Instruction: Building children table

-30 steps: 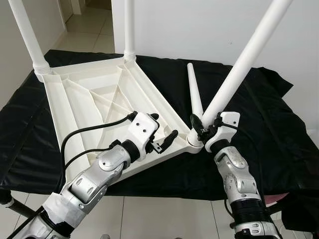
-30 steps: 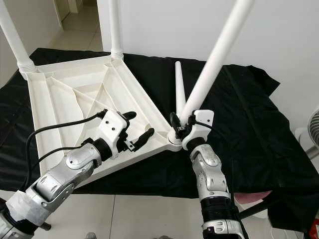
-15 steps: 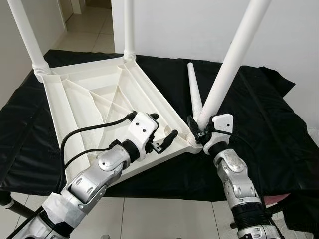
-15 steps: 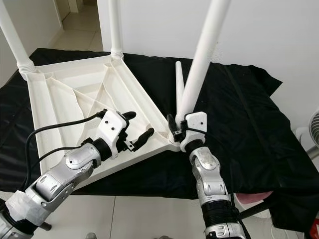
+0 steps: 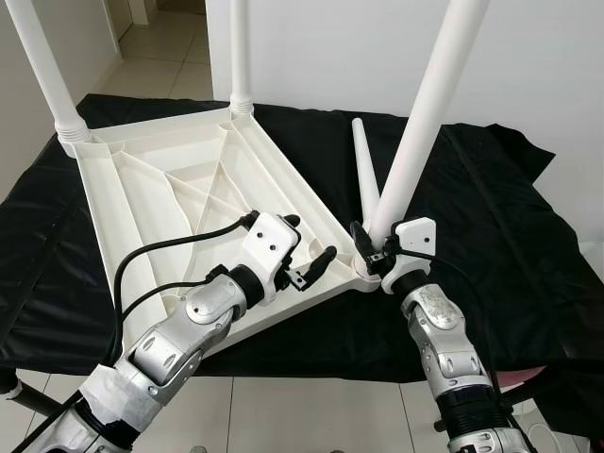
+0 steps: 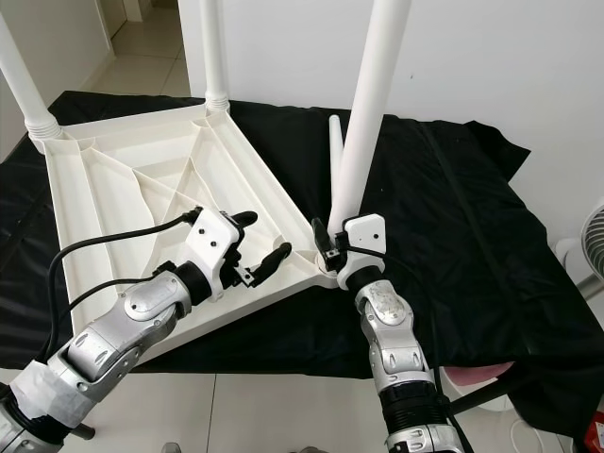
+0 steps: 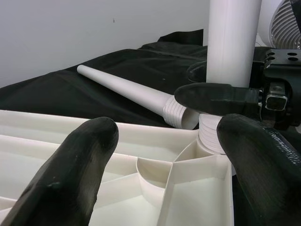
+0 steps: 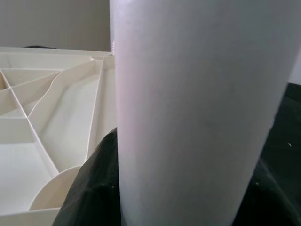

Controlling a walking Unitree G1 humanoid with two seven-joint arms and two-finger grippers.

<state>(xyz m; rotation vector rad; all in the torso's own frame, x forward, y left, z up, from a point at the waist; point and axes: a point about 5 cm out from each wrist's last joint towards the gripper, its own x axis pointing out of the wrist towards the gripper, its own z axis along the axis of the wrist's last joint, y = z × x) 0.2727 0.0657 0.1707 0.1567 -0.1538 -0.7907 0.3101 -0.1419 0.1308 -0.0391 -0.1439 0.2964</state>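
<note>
The white plastic table top [image 5: 170, 189] lies upside down on a black cloth. Two white legs [image 5: 38, 66] [image 5: 239, 57] stand in its far corners. My right gripper [image 5: 373, 250] is shut on the base of a third leg [image 5: 425, 113], which stands nearly upright at the near right corner socket; the right wrist view has this leg [image 8: 197, 113] close up. A fourth leg [image 5: 363, 170] lies loose on the cloth just behind. My left gripper [image 5: 311, 243] is open over the top's near rim, fingers [image 7: 70, 174] apart, facing the held leg [image 7: 233, 42].
The black cloth [image 5: 491, 208] covers a low bench whose front edge is close to my body. A white wall stands behind, and tiled floor [image 5: 170, 47] runs off at the far left. A fan [image 6: 595, 255] stands at the right edge.
The held leg has swung from a strong rightward lean to nearly upright, and my right gripper has shifted a little left with it. My left arm has stayed still.
</note>
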